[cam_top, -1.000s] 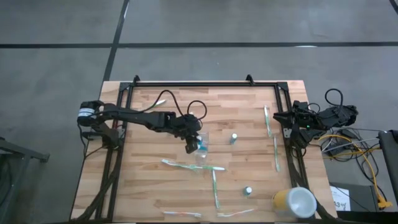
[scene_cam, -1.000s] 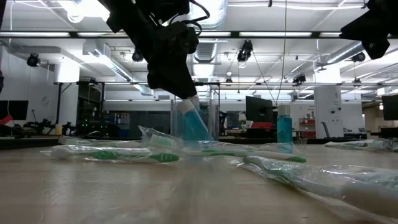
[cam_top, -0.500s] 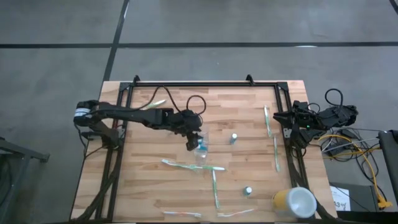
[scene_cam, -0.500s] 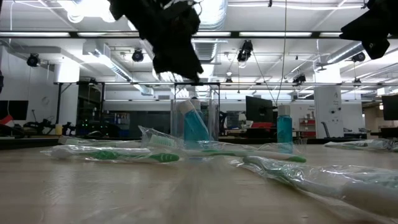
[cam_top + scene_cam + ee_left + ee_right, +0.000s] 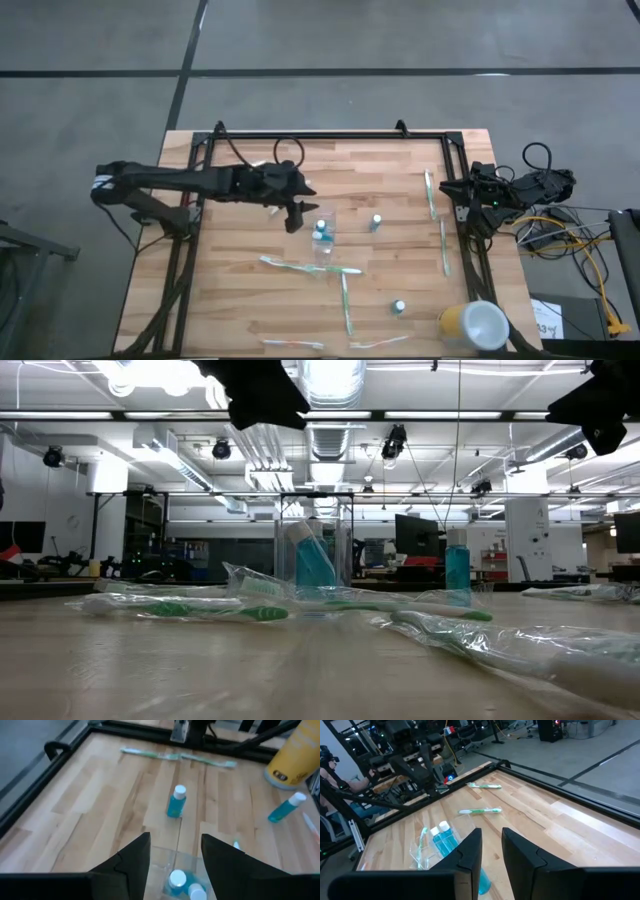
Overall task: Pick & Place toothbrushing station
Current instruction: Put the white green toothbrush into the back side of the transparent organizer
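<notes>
We see 1 small clear plastic cup (image 5: 323,236) standing near the middle of the wooden table (image 5: 240,300). It has thin see-through walls, and 2 little tubes (image 5: 178,882) with round white caps sit inside it; in the low view 1 of them (image 5: 312,561) leans to the side. We count 2 more tubes outside the cup: 1 standing tube (image 5: 377,220) is near the cup on its right, and 1 other tube (image 5: 399,307) is nearer the front edge. All 4 tubes look blue-green with white tops. We count about 8 toothbrushes, all long and thin, most white and pale green, but the 2 along the front edge white and red-orange. In the low view some have shiny, crinkly clear wrap on them. 1 toothbrush (image 5: 292,265) lies just in front of the cup, 1 more (image 5: 346,303) points toward the front edge, and 2 side brushes (image 5: 430,194) lie along the right side. 1 big yellow cup (image 5: 472,326) with a round white top stands at the front right corner. The left gripper (image 5: 293,214) is up above the table, just to the left of the clear cup. Its 2 dark fingers (image 5: 131,857) are spread apart and hold nothing. The right gripper (image 5: 450,186) waits at the right edge of the table, and its 2 fingers (image 5: 469,851) have a small gap between them with nothing inside.
</notes>
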Tool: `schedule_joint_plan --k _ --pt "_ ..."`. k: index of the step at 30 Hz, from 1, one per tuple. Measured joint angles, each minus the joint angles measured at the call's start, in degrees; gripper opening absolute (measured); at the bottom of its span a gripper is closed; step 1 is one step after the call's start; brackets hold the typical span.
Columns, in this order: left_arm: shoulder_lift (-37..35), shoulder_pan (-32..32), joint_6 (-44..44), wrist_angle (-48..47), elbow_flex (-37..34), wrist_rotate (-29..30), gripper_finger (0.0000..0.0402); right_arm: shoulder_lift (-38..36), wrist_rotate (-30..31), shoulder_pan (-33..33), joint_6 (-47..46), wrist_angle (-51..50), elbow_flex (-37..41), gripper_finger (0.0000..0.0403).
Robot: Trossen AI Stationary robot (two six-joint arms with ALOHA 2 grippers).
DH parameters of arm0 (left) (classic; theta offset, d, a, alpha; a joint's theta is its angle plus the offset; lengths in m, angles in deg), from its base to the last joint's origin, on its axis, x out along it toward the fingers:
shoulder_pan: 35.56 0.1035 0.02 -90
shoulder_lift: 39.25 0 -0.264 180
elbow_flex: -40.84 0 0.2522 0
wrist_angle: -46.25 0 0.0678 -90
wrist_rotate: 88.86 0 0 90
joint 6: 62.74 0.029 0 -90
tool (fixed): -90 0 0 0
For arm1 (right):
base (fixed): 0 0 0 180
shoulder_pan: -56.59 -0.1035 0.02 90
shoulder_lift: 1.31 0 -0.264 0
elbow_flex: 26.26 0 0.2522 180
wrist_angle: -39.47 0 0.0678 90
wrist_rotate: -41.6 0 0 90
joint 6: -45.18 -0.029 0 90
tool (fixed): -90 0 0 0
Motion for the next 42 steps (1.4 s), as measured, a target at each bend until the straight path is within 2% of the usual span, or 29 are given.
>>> schedule_joint_plan --k 5,12,17,22,27,35,42 --pt "-3.1 0.07 -0.62 1.4 -3.64 0.04 0.0181 0.01 -0.02 0.0 -0.02 -0.01 -0.01 0.008" --pt "-6.69 0.0 -6.67 3.44 -8.48 0.07 0.0181 0.0 -0.02 0.0 0.0 -0.02 -0.01 0.0071" --pt "-9.28 -0.02 -5.01 4.33 -12.13 -0.24 0.0181 0.0 -0.02 0.0 0.0 -0.02 -0.02 0.0069" --pt "-12.01 -0.53 -0.42 6.37 -16.56 -5.04 0.0181 0.01 0.0 0.0 -0.02 -0.01 -0.02 0.0075" --pt "-14.14 -0.42 -3.51 7.98 -21.06 -7.58 0.0181 0.0 -0.02 0.0 -0.02 -0.02 -0.02 0.008" --pt "-15.16 -0.87 -8.48 9.14 -25.88 -15.19 0.0181 0.0 0.0 0.0 -0.02 0.0 -0.02 0.0069" --pt "-15.18 -4.68 -9.97 6.59 -28.09 -14.59 0.0181 0.0 -0.01 0.0 -0.02 0.0 -0.01 0.0073"
